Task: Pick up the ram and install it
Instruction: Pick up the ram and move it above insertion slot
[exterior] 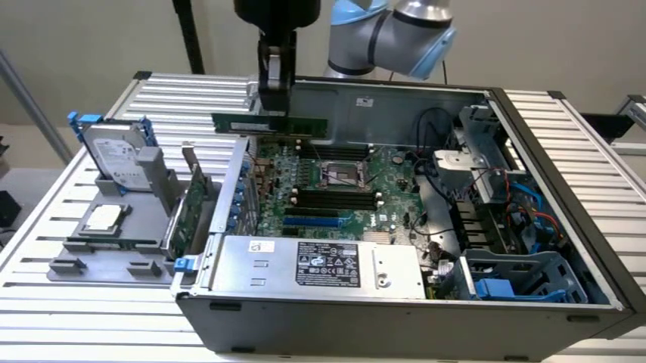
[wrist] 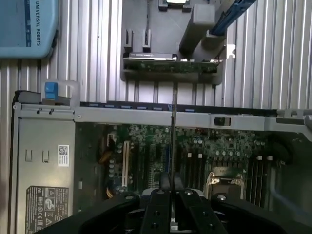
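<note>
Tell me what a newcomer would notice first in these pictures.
The gripper holds the ram, a long green stick, level in the air above the motherboard inside the open computer case. On the exterior view's left, a hard drive stands upright in a gray holder on the slatted table.

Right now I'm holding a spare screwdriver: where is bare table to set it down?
Bare slatted table: at the exterior view's right of the case, and in front of the grey holder. Crowded: the holder with the hard drive, and the case, where the gripper holds the ram above the motherboard.
</note>
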Controlling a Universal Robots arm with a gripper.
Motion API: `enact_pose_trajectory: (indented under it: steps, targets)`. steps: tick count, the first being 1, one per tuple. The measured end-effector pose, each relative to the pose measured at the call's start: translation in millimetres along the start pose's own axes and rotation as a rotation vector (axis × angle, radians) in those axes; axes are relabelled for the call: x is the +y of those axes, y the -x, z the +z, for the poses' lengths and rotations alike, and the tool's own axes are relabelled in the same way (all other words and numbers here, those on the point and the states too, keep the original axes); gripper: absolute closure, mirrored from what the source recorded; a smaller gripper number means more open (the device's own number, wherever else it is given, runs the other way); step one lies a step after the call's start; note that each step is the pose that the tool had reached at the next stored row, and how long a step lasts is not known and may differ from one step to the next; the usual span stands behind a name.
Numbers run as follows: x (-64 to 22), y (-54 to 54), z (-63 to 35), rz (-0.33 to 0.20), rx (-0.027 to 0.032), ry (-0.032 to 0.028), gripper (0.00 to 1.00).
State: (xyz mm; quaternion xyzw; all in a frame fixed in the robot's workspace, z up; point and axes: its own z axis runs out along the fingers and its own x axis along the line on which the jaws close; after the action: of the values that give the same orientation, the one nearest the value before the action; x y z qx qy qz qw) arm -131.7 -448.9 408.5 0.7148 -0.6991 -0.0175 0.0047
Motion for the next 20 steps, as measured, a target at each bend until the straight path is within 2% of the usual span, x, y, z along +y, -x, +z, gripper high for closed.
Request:
enact_pose_trajectory:
  steps: [10,20]
  targets:
    - [-45.4,18.3,15.1,0.000,0.0000,0.0001,1.00]
    - [-81.5,43.2,32.8,0.000,-0.0002,0.0000,1.00]
